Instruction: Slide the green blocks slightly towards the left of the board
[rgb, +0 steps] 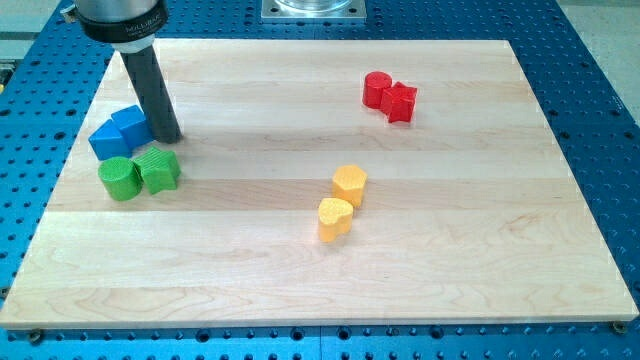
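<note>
Two green blocks sit side by side at the view's left: a green cylinder and a green star-shaped block touching its right side. My tip rests on the board just above the green star block and right beside a blue cube. A second blue block lies just left of and below the cube, touching it and close above the green cylinder.
A red cylinder and a red star-like block touch at the view's upper right. A yellow hexagonal block and a yellow heart-like block stand near the middle. The wooden board lies on a blue perforated table.
</note>
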